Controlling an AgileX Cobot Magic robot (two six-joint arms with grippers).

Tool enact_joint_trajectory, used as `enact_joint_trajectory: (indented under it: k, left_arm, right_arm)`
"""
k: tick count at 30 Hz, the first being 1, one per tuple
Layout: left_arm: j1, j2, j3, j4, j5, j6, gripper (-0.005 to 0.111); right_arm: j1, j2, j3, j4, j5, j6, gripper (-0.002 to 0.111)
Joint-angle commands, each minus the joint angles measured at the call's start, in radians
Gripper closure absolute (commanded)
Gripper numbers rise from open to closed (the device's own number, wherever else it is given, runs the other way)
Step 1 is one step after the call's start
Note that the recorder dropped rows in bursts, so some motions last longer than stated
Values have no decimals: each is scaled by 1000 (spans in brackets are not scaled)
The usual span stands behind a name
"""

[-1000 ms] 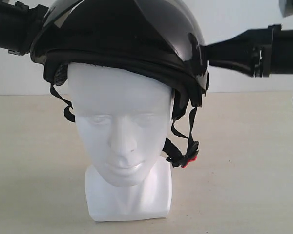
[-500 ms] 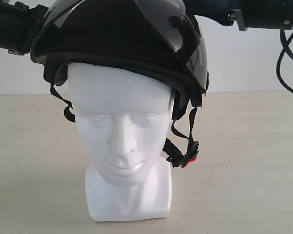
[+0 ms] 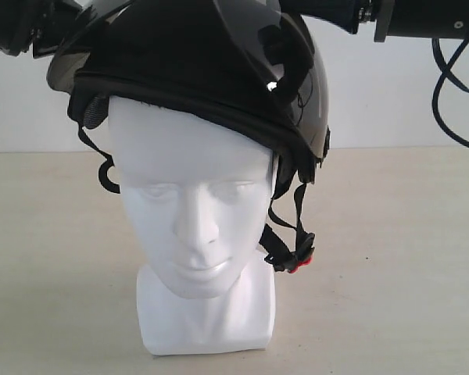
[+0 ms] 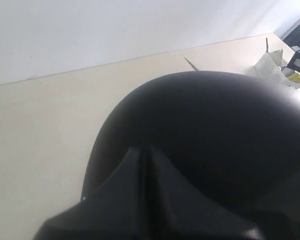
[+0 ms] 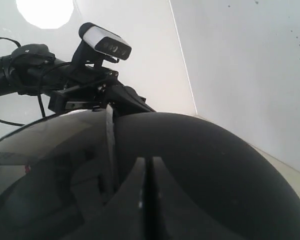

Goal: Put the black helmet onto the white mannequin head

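The black helmet [image 3: 180,70] sits tilted on the white mannequin head [image 3: 191,203], with its smoke visor [image 3: 254,39] raised over the top. Its chin straps and red buckle [image 3: 298,258] hang loose beside the neck. My left gripper [image 3: 51,27] is shut with its tips against the helmet's left side; the left wrist view shows the gripper [image 4: 145,149] pressed to the black shell [image 4: 215,130]. My right gripper [image 3: 293,9] is shut above the helmet's top right. In the right wrist view the gripper [image 5: 146,160] lies over the shell [image 5: 210,165], empty.
The head stands on a beige table [image 3: 391,273] before a white wall. Black cables [image 3: 453,101] hang from the right arm. The left arm and its camera [image 5: 102,45] show beyond the helmet. Small clutter [image 4: 280,67] lies at a far table corner.
My right gripper left the helmet's right side, rose to its top and shut. The left arm lifted a little, and the helmet tipped with its left side higher.
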Motion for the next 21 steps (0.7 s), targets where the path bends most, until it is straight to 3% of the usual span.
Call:
enact_joint_trajectory:
  k: [1, 5, 10, 21]
  left_arm:
    - [-5, -11, -3, 11, 32, 7, 102]
    - [59, -35, -6, -32, -65, 3, 102]
    - [70, -37, -55, -34, -69, 7, 102]
    - [52, -5, -114, -37, 137, 40, 102]
  right_arm:
    - [10, 0, -5, -31, 26, 6, 108]
    - [10, 0, -5, -37, 27, 8, 108]
    - [10, 0, -5, -38, 27, 8, 108]
    - [10, 0, -5, -62, 58, 8, 108]
